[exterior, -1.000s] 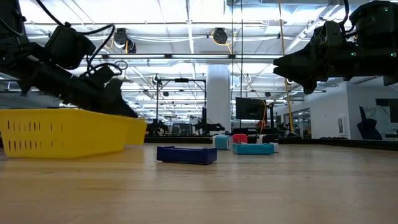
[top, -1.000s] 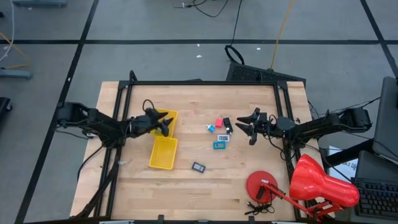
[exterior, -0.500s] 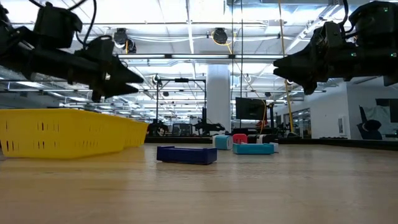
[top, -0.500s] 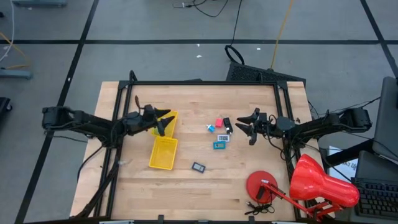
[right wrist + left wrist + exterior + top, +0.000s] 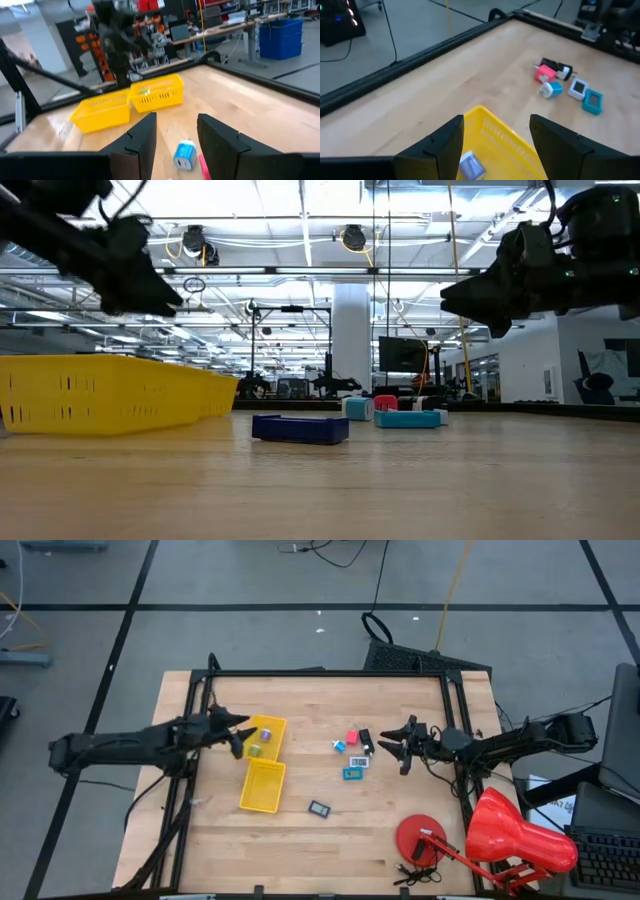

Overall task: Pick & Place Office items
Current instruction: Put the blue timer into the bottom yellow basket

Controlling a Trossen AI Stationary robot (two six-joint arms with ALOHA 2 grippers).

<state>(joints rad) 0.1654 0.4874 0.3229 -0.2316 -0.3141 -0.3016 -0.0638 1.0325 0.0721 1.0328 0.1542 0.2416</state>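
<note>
Two yellow trays lie end to end left of centre, with a purple piece [image 5: 255, 751] and a green piece [image 5: 266, 735] in the far one. My left gripper [image 5: 239, 736] hangs open above the table, just left of that tray [image 5: 496, 123]. Right of centre sit the pink-red piece [image 5: 352, 737], black piece [image 5: 366, 740], blue-and-white piece [image 5: 340, 746] and teal piece [image 5: 352, 773]. The dark flat rectangle [image 5: 319, 808] lies nearer. My right gripper [image 5: 400, 745] hovers partly shut just right of the cluster [image 5: 176, 120].
A red desk lamp [image 5: 520, 835] with a round base [image 5: 421, 837] takes up the near right corner. A black frame rail [image 5: 330, 673] borders the far edge. Bare wood [image 5: 320, 705] lies between trays and cluster. In the low view the rectangle [image 5: 300, 428] sits to the right of the trays [image 5: 110, 390].
My left gripper has risen out of the far tray and drawn back toward the table's left edge, still slanting down. The purple and green pieces in the tray, covered by it before, now show. My right gripper has kept still.
</note>
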